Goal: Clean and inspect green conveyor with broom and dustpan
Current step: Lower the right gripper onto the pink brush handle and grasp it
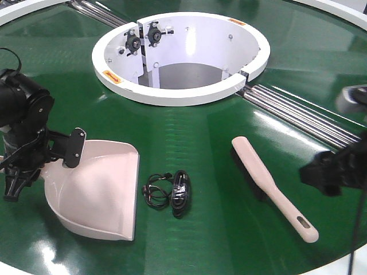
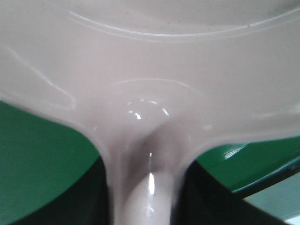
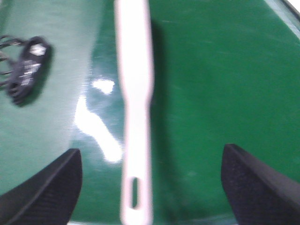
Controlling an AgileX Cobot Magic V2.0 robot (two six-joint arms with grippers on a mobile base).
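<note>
At the left edge of the green conveyor [image 1: 200, 132], the left end effector [image 2: 145, 197] was closed on the handle of the dustpan [image 1: 103, 195]; the wrist view showed the pale handle running between its two dark fingers [image 2: 89, 201]. The dustpan lay on the belt with its scoop spreading away from the arm and its flat lip toward the right. Just to its right a small coil of black cable [image 1: 169, 193] rested on the belt, apart from the lip. Behind, at the centre, stood the large white ring opening [image 1: 172, 91]. Further right lay the broom [image 1: 269, 186], set diagonally, bristle end toward the ring and slotted handle end toward the near rim. Steel rollers [image 1: 298, 112] ran behind it from the ring to the right. At the far right, the right end effector [image 3: 152, 187] was open, its fingers spread wide in the air above and to the right of the broom's handle end without touching it.
</note>
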